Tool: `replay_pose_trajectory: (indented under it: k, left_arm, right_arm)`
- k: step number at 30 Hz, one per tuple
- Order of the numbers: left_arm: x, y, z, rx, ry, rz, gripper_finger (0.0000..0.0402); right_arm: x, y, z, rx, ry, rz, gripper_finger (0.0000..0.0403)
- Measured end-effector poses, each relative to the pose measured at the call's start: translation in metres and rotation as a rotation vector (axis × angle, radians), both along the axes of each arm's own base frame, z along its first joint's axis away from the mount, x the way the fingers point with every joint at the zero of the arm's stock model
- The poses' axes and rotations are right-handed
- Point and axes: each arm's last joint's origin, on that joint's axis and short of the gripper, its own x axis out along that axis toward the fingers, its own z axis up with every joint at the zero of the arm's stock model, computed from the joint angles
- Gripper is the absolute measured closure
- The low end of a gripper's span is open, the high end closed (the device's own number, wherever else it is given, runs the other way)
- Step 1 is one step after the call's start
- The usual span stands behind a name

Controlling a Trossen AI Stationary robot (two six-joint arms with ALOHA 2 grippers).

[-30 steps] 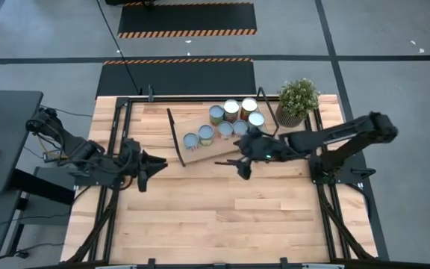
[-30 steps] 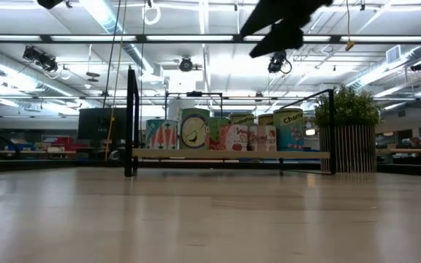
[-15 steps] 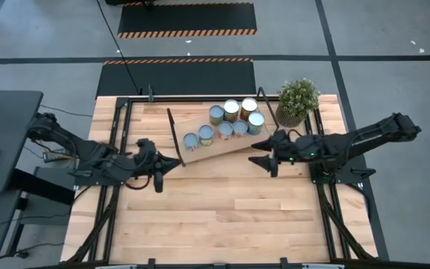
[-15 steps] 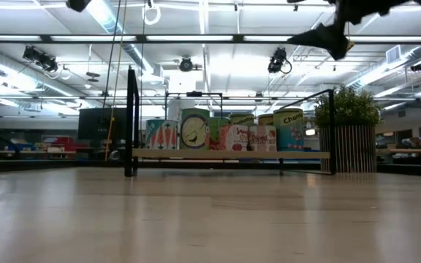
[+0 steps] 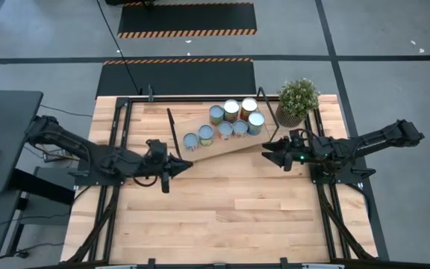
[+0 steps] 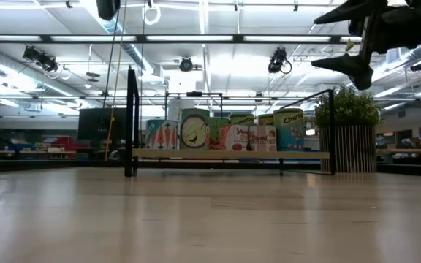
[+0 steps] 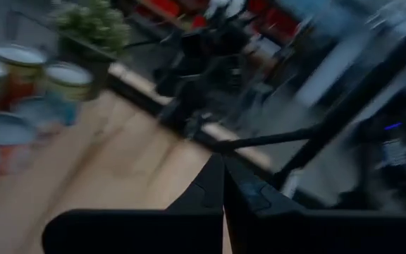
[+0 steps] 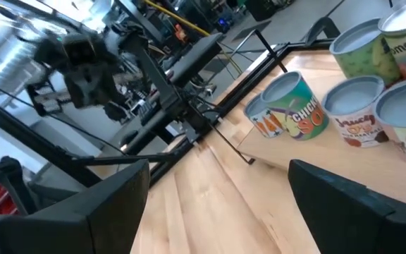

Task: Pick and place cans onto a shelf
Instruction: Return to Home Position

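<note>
Cans [image 5: 225, 129]: upright on the shelf [image 5: 222, 148], grouped in two close rows with their round tops up. In the low view their colourful labels stand side by side.
Shelf: light-wood board with black frame ends, lying askew on the far half of the table [image 5: 200, 217]. Its front strip is bare.
Left gripper [image 5: 181, 164]: raised above the table, just beside the shelf's left end. Fingers pressed together, nothing between them.
Right gripper [image 5: 273, 155]: raised near the shelf's right end, in front of the plant [image 5: 298, 97]. Fingers spread wide, holding nothing.
Plant: potted, at the table's far right corner, just beside the shelf's right frame end.
</note>
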Motion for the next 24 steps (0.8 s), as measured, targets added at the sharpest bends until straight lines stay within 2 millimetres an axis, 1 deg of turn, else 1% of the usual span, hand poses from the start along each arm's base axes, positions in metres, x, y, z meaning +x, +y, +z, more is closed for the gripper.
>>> replay_pose_trajectory:
  k: [3, 5, 8, 13, 16, 19, 23, 24]
  left_arm:
    - [-0.001, 0.000, -0.023, -0.052, -0.112, -0.023, 0.0400]
    - [-0.007, 0.002, -0.033, -0.079, -0.160, -0.019, 0.0400]
    - [-0.022, 0.009, -0.037, -0.104, -0.199, 0.011, 0.0400]
    - [-0.050, 0.025, -0.044, -0.083, -0.211, 0.090, 0.0401]
    - [-0.062, 0.036, -0.054, -0.091, -0.225, 0.131, 0.0401]
    - [-0.069, 0.044, -0.073, -0.128, -0.214, 0.171, 0.0401]
    - [-0.075, 0.050, -0.097, -0.190, -0.194, 0.203, 0.0401]
    - [-0.077, 0.051, -0.102, -0.205, -0.189, 0.208, 0.0401]
  right_arm:
    - [-0.005, -0.001, -0.003, 0.005, -0.016, 0.001, 0.0057]
    - [-0.008, -0.001, -0.006, 0.012, -0.021, 0.006, 0.0057]
    - [-0.012, -0.002, -0.009, 0.037, -0.039, 0.013, 0.0057]
    - [-0.019, -0.003, -0.015, 0.063, -0.066, 0.011, 0.0057]
    - [-0.021, -0.005, -0.025, 0.089, -0.056, 0.000, 0.0057]
    - [-0.023, -0.007, -0.040, 0.130, -0.030, -0.019, 0.0057]
    - [-0.025, -0.009, -0.057, 0.188, -0.078, -0.018, 0.0057]
    - [-0.025, -0.010, -0.059, 0.191, -0.066, -0.023, 0.0057]
